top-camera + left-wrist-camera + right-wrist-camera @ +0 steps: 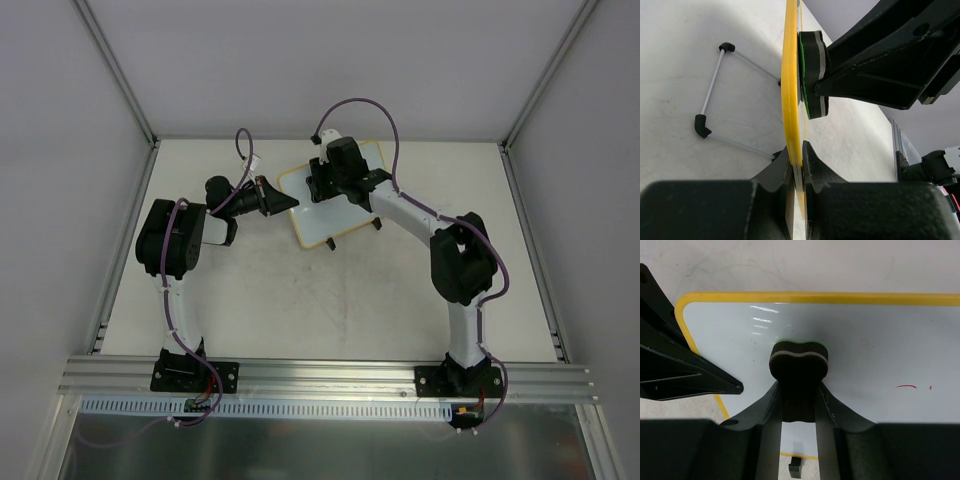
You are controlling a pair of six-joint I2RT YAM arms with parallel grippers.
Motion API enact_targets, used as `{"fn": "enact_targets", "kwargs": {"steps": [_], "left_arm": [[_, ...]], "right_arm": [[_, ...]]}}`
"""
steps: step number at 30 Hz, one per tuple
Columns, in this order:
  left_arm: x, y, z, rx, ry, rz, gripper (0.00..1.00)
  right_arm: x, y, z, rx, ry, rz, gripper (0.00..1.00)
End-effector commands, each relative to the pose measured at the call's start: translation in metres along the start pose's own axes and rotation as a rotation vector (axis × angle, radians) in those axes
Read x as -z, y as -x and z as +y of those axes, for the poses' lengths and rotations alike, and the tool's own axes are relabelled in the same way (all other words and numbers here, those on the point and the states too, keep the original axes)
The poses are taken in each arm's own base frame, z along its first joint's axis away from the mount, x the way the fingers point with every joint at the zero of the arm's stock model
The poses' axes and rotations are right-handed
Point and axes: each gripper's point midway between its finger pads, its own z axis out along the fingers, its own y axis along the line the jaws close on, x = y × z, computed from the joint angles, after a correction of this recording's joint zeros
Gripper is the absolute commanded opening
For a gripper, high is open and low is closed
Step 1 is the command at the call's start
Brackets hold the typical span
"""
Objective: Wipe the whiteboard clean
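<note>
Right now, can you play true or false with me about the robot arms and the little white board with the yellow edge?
1. The left end effector pinches the yellow rim of the small white rectangular whiteboard. True.
2. The right end effector is empty. False: it grips a black layered eraser block.
3. The eraser block presses against the board's white face. True.
4. The board is wiped fully clean. False: a thin red pen mark shows on it.
</note>
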Motion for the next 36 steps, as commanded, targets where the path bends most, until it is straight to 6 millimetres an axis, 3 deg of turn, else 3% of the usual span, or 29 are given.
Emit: {"fn": "enact_targets", "kwargs": {"steps": [1, 14, 23, 30, 36], "left_arm": [[-0.008, 0.015, -0.021, -0.3, -0.119, -0.027, 0.0], [-0.008, 0.015, -0.021, -0.299, -0.121, -0.024, 0.0], [-0.008, 0.015, -0.021, -0.298, -0.119, -0.024, 0.0], [-0.008, 0.015, -0.021, -0.298, -0.12, -0.023, 0.0], [-0.008, 0.015, -0.02, -0.296, -0.12, -0.023, 0.0]], "right_arm": [[0.0, 0.002, -0.033, -0.033, -0.054, -0.004, 0.0], [0.027, -0.003, -0.137, -0.157, -0.194, -0.01, 0.0], [0.032, -0.007, -0.182, -0.199, -0.264, -0.011, 0.0], [0.034, -0.006, -0.186, -0.208, -0.254, -0.015, 0.0], [0.027, -0.004, -0.165, -0.199, -0.207, -0.014, 0.0]]}}
